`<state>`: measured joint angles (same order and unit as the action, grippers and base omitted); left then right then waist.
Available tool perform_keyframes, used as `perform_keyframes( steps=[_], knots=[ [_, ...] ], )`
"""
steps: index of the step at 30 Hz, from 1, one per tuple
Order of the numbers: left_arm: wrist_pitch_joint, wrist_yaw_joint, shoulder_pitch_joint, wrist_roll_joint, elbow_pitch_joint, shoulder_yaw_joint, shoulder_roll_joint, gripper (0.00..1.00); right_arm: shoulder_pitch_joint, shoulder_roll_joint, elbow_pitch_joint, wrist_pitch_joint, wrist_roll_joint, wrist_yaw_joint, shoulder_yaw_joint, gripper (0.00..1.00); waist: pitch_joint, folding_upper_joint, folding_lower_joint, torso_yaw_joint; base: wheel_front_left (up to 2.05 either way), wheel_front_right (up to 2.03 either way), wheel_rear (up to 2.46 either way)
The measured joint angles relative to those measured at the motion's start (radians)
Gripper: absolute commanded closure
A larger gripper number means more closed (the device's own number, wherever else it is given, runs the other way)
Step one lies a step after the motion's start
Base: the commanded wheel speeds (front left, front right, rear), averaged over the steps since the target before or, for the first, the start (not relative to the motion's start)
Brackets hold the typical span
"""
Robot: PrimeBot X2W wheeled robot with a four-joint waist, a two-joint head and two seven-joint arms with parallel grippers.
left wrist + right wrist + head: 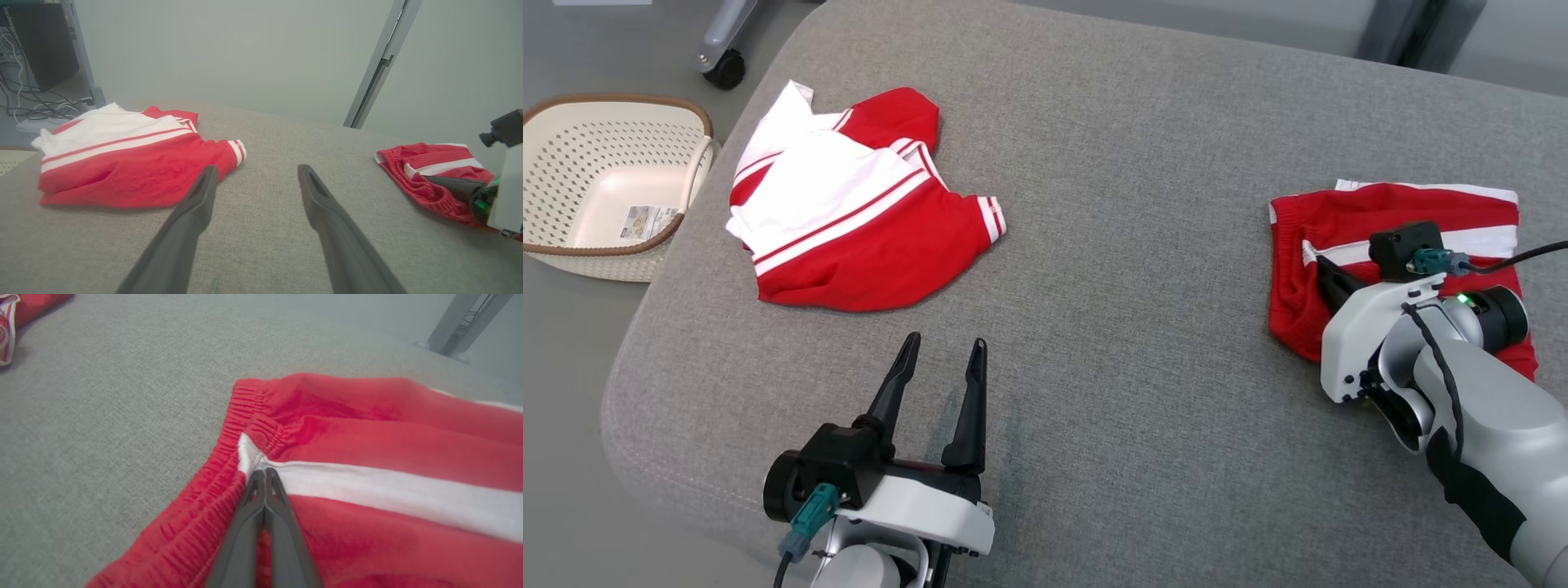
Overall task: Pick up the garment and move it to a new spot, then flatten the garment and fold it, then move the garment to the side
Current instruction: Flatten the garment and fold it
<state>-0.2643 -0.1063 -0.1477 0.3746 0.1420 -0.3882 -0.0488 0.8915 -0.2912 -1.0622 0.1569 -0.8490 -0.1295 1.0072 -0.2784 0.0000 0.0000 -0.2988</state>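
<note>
Garment: the red fabric shorts with a white side stripe (1380, 212) (425, 163) (367, 441) lie folded on the right part of the grey woven cushion (1135, 245) (265, 139) (102, 396).
Right arm: the right gripper (1321, 263) (264, 471) has its fingers pressed together, tips touching the shorts where the white stripe meets the gathered waistband. Whether any cloth is caught between them cannot be told.
Left arm: the left gripper (946, 341) (257, 169) has its fingers spread and holds nothing. It is over bare cushion at the front, well apart from the shorts.
Other cloth: a red-and-white striped jersey top (849, 212) (122, 163) lies rumpled at the cushion's far left.
Beside the cushion: a cream perforated plastic basket with a brown rim (621, 102) stands off the left edge.
</note>
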Motion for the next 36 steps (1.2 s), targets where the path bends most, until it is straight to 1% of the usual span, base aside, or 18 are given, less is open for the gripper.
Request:
perform_keyframes(
  steps=[10,14,18,21,24,25,26,28,31,36],
  knots=[
    [0.000,0.010,0.018,-0.016,0.012,0.029,0.000,0.00,-0.001,-0.007,0.018,0.072,-0.073,0.000,0.011,1.00,0.060,0.0000,0.0000,0.043,0.00,0.00,0.00],
    [0.000,0.015,0.028,-0.025,0.012,0.045,0.000,0.00,-0.007,-0.028,0.049,0.092,-0.092,0.000,0.000,1.00,0.099,0.0000,0.0000,0.074,0.00,0.00,0.00],
    [0.000,0.017,0.049,-0.031,0.011,0.063,0.000,0.00,-0.031,-0.061,0.088,0.102,-0.100,0.000,-0.045,1.00,0.141,0.0000,0.0000,0.108,0.00,0.00,0.00],
    [0.000,0.018,0.064,-0.035,0.006,0.080,0.000,0.00,-0.056,-0.094,0.159,0.104,-0.071,0.000,-0.136,1.00,0.168,0.0000,0.0000,0.138,0.00,0.00,0.00],
    [0.000,0.018,0.077,-0.039,0.000,0.098,0.000,0.00,-0.120,-0.125,0.240,0.105,-0.010,0.000,-0.268,1.00,0.194,0.0000,0.0000,0.167,0.00,0.00,0.00],
    [0.000,0.018,0.077,-0.039,0.000,0.098,0.000,0.00,-0.120,-0.125,0.240,0.105,-0.010,0.000,-0.268,1.00,0.194,0.0000,0.0000,0.167,0.00,0.00,0.00],
    [0.000,0.019,0.084,-0.040,-0.003,0.109,0.000,0.00,-0.183,-0.136,0.302,0.105,0.039,0.000,-0.369,1.00,0.208,0.0001,0.0000,0.187,0.00,0.00,0.00],
    [0.000,0.022,0.090,-0.042,-0.007,0.119,0.000,0.00,-0.256,-0.135,0.370,0.105,0.095,0.000,-0.476,1.00,0.222,0.0000,-0.0001,0.205,0.00,0.00,0.00],
    [0.000,0.022,0.106,-0.046,-0.010,0.135,0.000,0.00,-0.379,-0.113,0.473,0.105,0.188,0.000,-0.606,1.00,0.238,0.0001,0.0000,0.229,0.00,0.00,0.00],
    [0.000,0.026,0.122,-0.054,-0.013,0.147,0.000,0.00,-0.562,-0.039,0.614,0.105,0.305,0.000,-0.785,1.00,0.258,0.0000,0.0000,0.263,0.00,0.00,0.00]
  ],
)
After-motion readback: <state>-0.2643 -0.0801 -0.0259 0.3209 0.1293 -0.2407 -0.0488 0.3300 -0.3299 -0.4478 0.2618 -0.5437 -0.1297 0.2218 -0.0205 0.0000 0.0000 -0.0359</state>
